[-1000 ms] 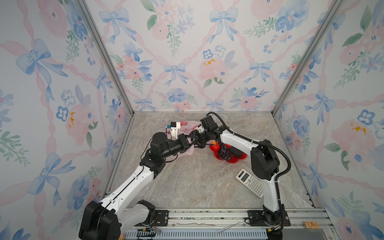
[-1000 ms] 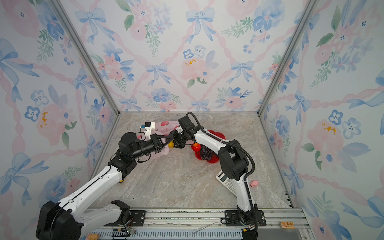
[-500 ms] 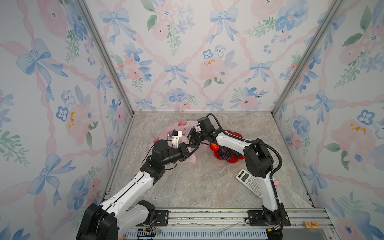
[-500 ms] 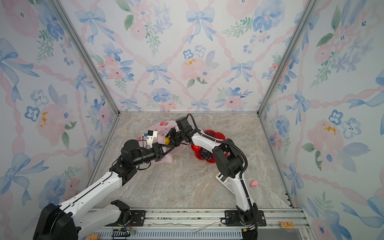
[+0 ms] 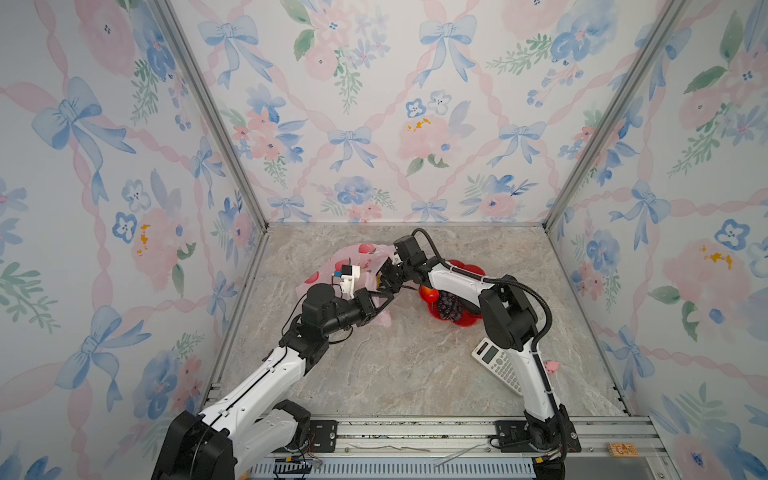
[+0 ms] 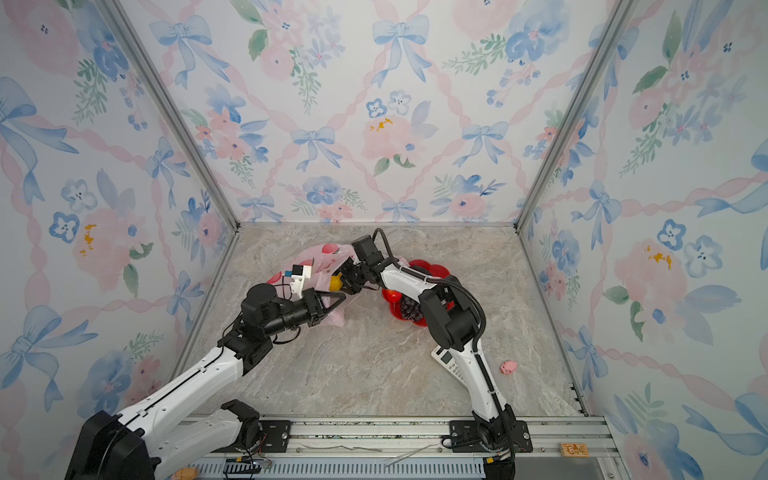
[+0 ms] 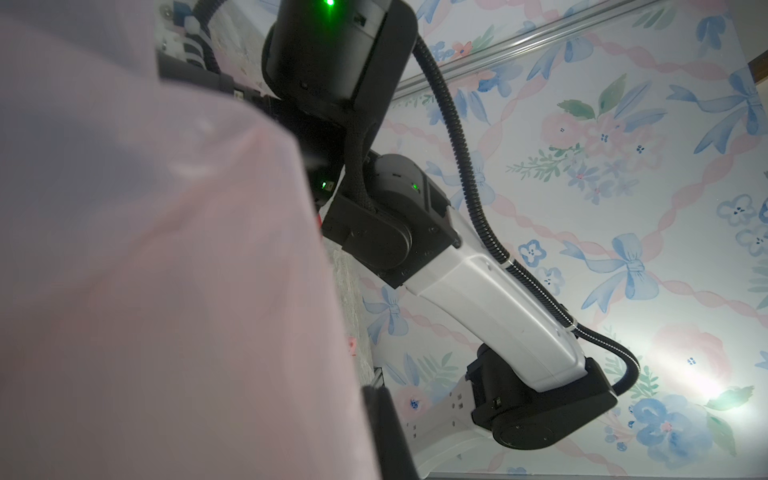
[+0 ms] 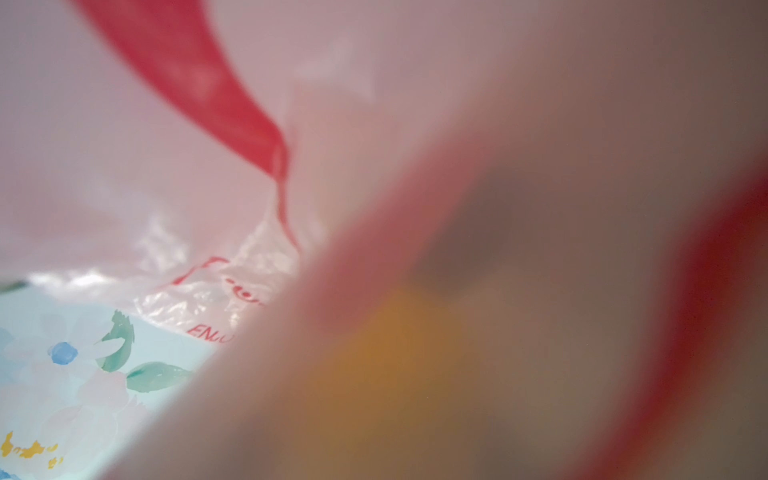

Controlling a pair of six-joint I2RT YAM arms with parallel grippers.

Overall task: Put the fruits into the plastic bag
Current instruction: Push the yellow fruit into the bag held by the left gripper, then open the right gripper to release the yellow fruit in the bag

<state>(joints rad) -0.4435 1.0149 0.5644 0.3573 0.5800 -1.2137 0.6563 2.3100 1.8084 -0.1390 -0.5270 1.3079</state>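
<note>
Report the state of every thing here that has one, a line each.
plastic bag: edge held up, mouth open.
left claw: shut on the plastic bag.
right claw: at the bag's mouth, opening around the lemon.
lemon: at the fingertips of the right claw, not yet dropped.
grape bunch: lying on the red plate.
calculator: lying flat, face up.

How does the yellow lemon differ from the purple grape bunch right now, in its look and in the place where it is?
The lemon is one plain yellow piece; the grape bunch is dark purple and made of many small balls. The lemon is at the mouth of the plastic bag, at the fingertips of the right gripper; the grape bunch lies on the red plate. Whether the lemon is gripped is unclear. Both are small toy fruits.
</note>
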